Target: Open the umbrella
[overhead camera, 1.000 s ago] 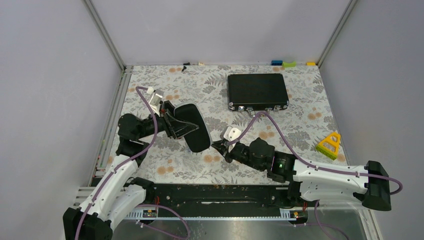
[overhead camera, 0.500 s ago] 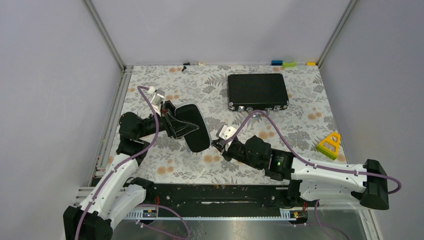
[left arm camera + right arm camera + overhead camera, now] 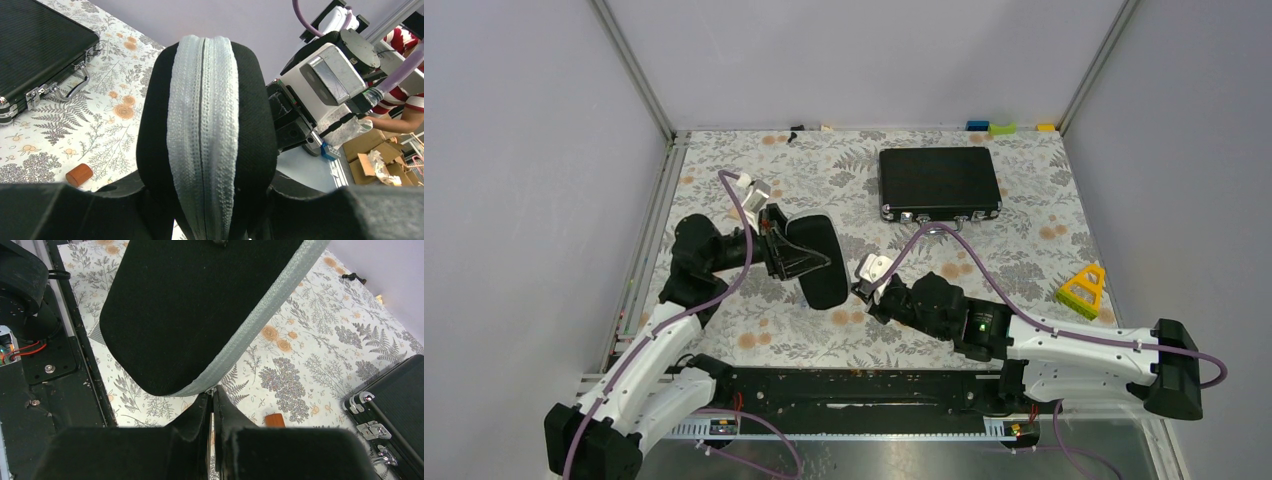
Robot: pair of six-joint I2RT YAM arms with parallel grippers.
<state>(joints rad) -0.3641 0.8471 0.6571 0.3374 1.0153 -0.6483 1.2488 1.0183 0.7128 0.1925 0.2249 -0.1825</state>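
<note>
Top external view: my left gripper (image 3: 799, 255) is clamped across a black oval fabric clamshell case (image 3: 822, 280). The case is held with a broad face up at centre left of the frame, with its long axis running from upper left to lower right. Its grey zip band (image 3: 202, 125) is closed. My right gripper (image 3: 212, 401) has its fingers pressed together at the band's end. The pale lavender umbrella is not visible, so I cannot tell where it lies or points.
</note>
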